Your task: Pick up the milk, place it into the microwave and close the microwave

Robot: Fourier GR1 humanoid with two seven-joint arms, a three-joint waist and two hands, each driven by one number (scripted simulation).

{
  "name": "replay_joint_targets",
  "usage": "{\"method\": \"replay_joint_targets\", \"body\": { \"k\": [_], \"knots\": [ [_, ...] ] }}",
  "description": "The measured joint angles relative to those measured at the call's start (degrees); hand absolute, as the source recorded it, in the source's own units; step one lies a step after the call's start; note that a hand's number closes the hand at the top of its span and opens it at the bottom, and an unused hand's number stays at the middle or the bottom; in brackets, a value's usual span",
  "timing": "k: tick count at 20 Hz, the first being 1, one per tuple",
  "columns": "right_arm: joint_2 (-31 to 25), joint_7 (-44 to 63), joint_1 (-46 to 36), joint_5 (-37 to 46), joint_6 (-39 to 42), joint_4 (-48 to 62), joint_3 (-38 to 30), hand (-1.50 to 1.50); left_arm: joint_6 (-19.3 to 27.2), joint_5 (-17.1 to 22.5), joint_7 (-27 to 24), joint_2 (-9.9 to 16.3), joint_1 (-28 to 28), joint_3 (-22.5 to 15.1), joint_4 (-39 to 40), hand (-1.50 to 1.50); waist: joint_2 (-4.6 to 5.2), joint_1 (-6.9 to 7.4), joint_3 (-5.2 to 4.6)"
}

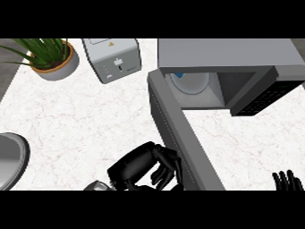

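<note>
The grey microwave [227, 56] stands at the back right with its door [181, 134] swung wide open toward me. Inside the cavity sits the milk [191, 82], a white and blue shape, with no hand touching it. My left hand [136, 166] is low in the middle, just left of the door's outer end. Its fingers [168, 161] are relaxed and bent, resting against the door's face with nothing in them. At the lower right edge my right hand [286, 181] rests with its fingers up, open and holding nothing.
A toaster [112, 60] stands at the back, left of the microwave. A potted plant [49, 58] sits in the back left corner. A grey round pot [3, 161] shows at the left edge. White marble counter [82, 116] lies between them.
</note>
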Motion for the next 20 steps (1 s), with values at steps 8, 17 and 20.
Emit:
{"method": "replay_joint_targets", "body": {
  "k": [8, 17, 20],
  "knots": [
    [-2.35, 1.85, 2.97, -3.45, 3.22, -8.86, 1.8, -1.5, 17.0, 7.34, -0.39, -0.17, -12.22, -13.32, 13.51, 1.5, 0.14, -1.74, -0.09],
    [-3.95, 5.32, 5.25, -6.31, 5.0, -19.77, 5.38, -1.5, 32.91, 20.59, -3.8, 0.25, -22.37, -19.54, 22.89, -1.5, 0.88, -6.04, -0.21],
    [-5.46, 6.59, 5.69, -7.15, 5.82, -22.51, 5.61, -1.5, 35.9, 24.92, -6.42, 0.2, -24.2, -20.22, 25.06, -1.5, 1.36, -7.73, -0.23]
  ]
}}
